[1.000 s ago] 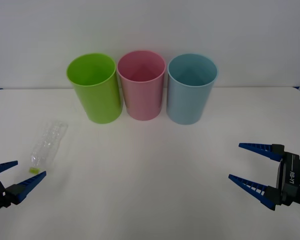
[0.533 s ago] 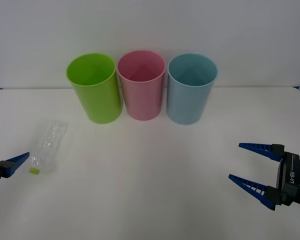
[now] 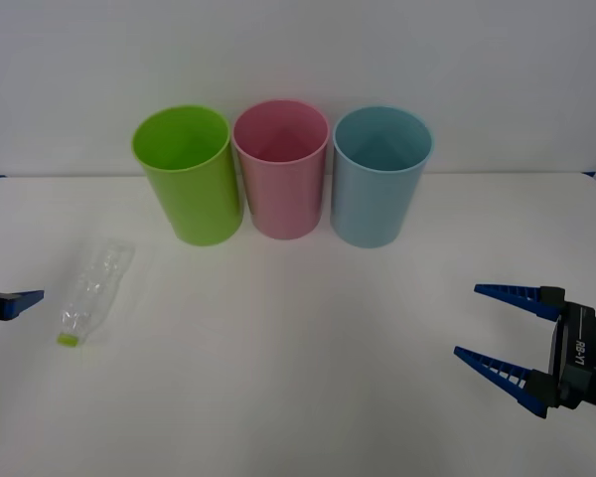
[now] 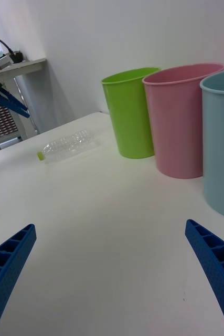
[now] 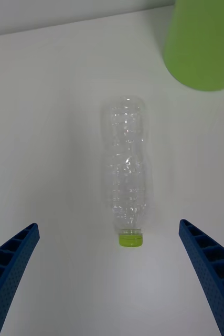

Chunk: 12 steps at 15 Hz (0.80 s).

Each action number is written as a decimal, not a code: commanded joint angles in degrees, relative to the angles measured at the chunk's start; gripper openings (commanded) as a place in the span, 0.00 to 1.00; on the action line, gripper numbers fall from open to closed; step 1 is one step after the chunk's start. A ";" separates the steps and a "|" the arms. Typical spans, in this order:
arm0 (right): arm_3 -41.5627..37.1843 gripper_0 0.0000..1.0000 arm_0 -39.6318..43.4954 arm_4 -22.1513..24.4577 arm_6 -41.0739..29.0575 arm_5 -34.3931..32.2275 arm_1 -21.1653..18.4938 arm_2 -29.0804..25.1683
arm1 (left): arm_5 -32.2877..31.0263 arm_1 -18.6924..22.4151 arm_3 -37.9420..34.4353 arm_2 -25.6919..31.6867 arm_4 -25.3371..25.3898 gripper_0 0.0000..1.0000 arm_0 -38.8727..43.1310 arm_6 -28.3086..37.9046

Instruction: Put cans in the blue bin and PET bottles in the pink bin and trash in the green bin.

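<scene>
Bottle (image 3: pixel 92 290) lying flat on table (image 3: pixel 298 397), cap toward robot, front-left of green bin (image 3: pixel 187 175). Left gripper (image 5: pixel 112 278) hovering over it, fingers spread wide, mostly cut off at front view's edge. Right gripper (image 3: pixel 502 331) waiting near right edge, fingers apart. Pink bin (image 3: pixel 281 167), blue bin (image 3: pixel 380 175) standing behind.

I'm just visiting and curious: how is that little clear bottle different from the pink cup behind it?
The bottle lies on its side on the table; the pink bin stands upright. The bottle is clear, ribbed and closed by a yellow-green cap; the pink bin is opaque, smooth and open at the top. The bottle is also shorter and slimmer. Both look like plastic, and nothing is touching either.
</scene>
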 commanded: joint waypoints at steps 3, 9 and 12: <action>0.00 0.98 0.00 0.00 0.00 0.00 0.00 0.00 | -2.24 3.14 11.21 -10.80 -1.85 0.91 -14.62 0.65; 0.00 0.99 0.00 0.00 0.00 0.00 0.00 0.00 | -3.29 3.14 19.65 -22.84 -1.23 0.89 -25.43 0.91; 0.00 0.98 0.00 0.00 0.00 0.00 0.00 0.00 | -3.29 2.96 21.06 -26.00 -1.23 0.87 -27.80 1.88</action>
